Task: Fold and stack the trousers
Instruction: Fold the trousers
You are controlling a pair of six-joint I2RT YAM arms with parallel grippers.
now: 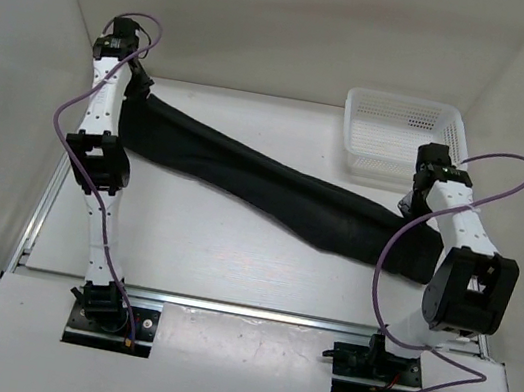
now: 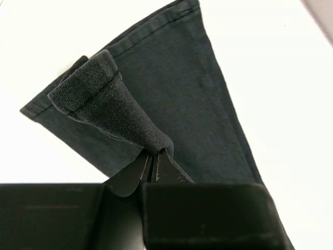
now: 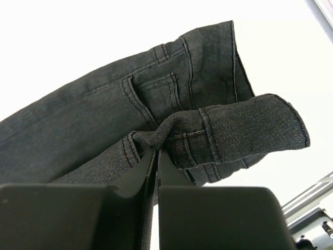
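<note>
From above, you see the trousers (image 1: 274, 183) stretched slantwise across the bench (image 1: 210, 258), far left to near right, their right end near the white basket (image 1: 401, 129). In your left wrist view, the left jaws are pinched closed on a raised leg-end fold. In your right wrist view, the right jaws clamp bunched waist cloth.

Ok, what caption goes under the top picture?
Left gripper and right gripper hold the black trousers stretched across the table, near a white basket.
</note>
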